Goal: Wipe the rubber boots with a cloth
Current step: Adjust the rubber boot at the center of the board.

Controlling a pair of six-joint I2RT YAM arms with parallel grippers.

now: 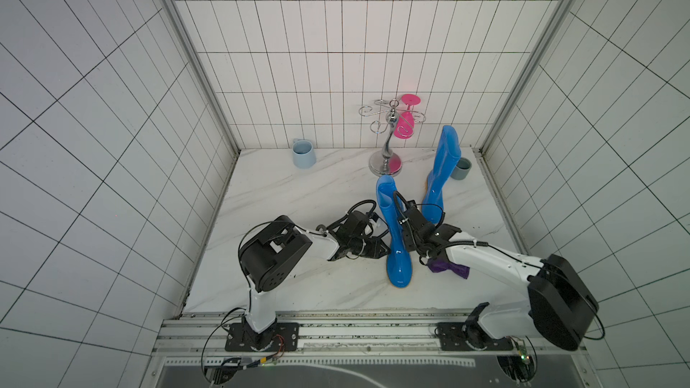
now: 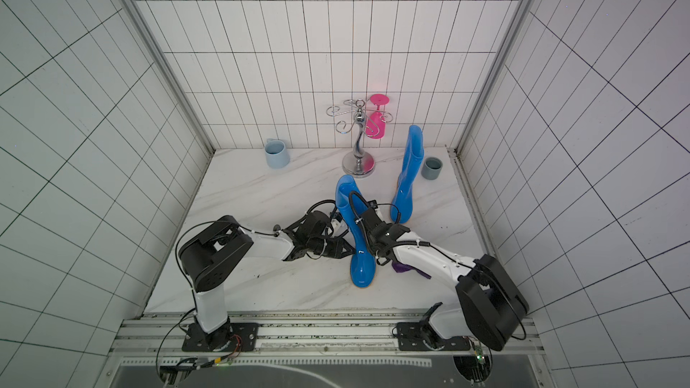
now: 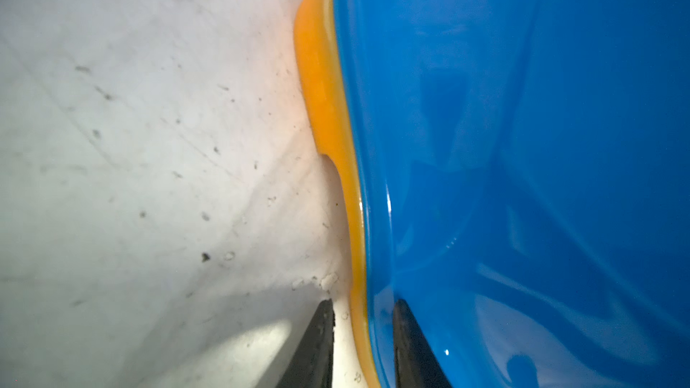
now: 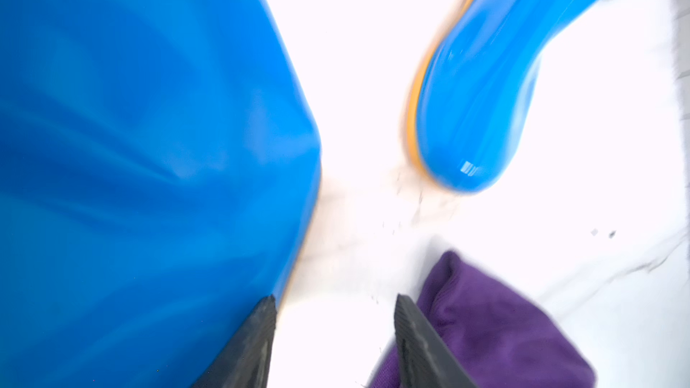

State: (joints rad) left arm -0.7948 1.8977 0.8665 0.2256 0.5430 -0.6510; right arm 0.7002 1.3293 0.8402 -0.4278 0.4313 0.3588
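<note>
Near rubber boot and far rubber boot: two, glossy bright blue, tall tubular shafts, rounded toes, orange-yellow soles. Near one upright mid-bench between arms; far one upright toward back right corner.
Cloth: one, dark purple, soft, crumpled, on bench under right arm, near the near boot.
Left fingers slightly apart, straddling the near boot's sole edge; whether gripping, cannot tell.
Right fingers apart, bare white marbled bench between them, nothing held.
Two cups: pale blue mug, grey cup.
One chrome rack, one pink glass hanging.
</note>
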